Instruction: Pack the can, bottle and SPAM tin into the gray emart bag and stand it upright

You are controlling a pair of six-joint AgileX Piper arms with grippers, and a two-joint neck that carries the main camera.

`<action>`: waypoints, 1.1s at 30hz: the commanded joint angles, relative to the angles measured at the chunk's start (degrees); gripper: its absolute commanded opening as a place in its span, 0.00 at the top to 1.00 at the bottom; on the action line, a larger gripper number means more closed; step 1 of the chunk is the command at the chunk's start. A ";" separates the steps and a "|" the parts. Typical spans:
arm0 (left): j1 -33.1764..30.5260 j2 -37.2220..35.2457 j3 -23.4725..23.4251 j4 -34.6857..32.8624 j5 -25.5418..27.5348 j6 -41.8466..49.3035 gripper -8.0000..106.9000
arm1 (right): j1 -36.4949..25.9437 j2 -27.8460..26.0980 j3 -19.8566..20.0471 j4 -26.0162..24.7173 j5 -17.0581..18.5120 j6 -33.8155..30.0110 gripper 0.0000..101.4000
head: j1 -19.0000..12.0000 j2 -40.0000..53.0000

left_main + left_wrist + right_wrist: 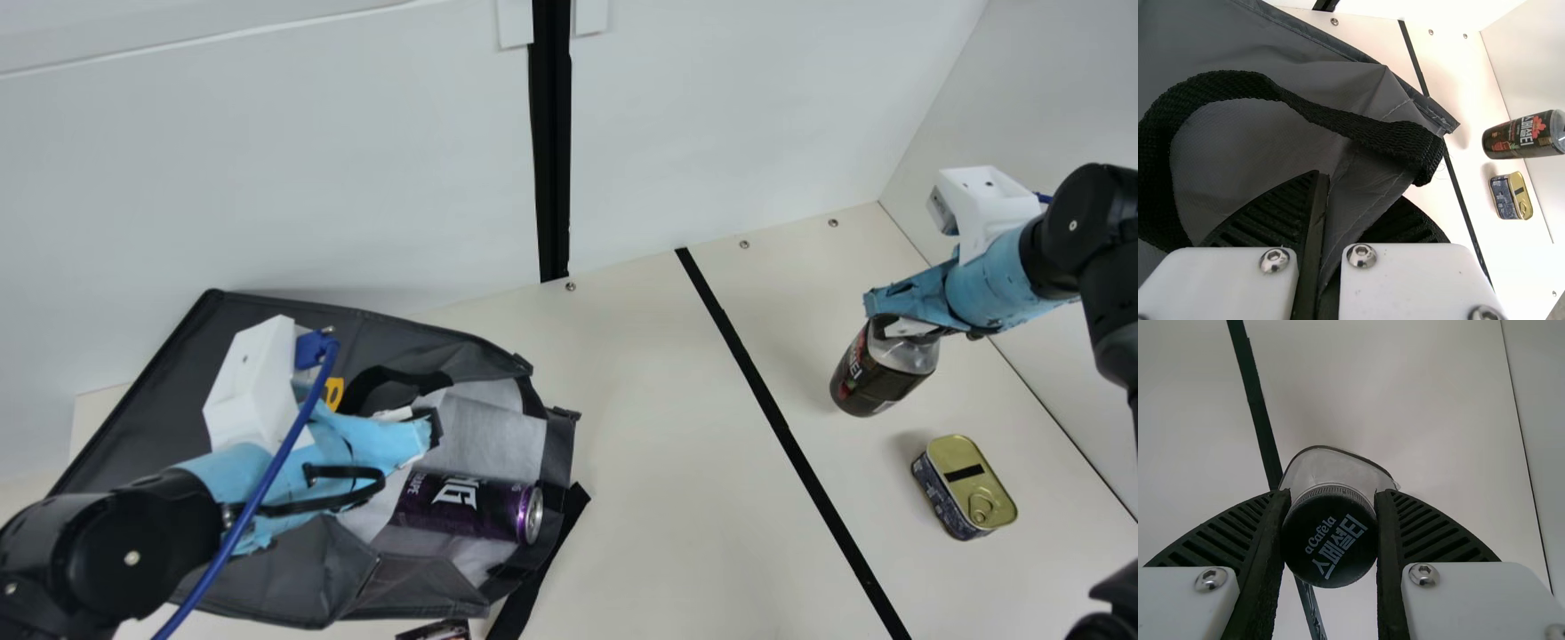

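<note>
In the main view, the right gripper (1331, 495) is closed around the black cap of the dark plastic bottle; whether its base touches the table, I cannot tell. The tin of SPAM, with golden lid (967, 487), lies near, at five o'clock from it. Toward nine o'clock, the left gripper (1341, 193) pinches the gray fabric emart bag (142, 418), which holds the purple metal can (467, 504). Bottle packing seems in hand; next, carry it to the bag's mouth, kept open.

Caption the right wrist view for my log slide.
The right gripper clasps the bottle by its black cap, a dark stripe crossing the cream table below.
</note>
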 commanded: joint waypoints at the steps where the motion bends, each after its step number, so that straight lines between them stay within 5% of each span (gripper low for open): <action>1: 0.00 0.00 0.00 0.00 0.00 0.00 1.00 | 0.52 -1.03 0.86 -0.14 -0.05 -0.37 1.00 | -1.21 -0.05; 17: 0.00 0.00 0.00 0.00 0.00 0.00 1.00 | 6.40 -7.12 6.41 0.84 -0.05 -5.01 1.00 | -1.21 -0.05; 33: 0.00 0.00 0.00 0.00 0.00 0.00 1.00 | 9.68 -10.06 10.33 9.06 -0.05 -17.46 1.00 | -1.21 -0.05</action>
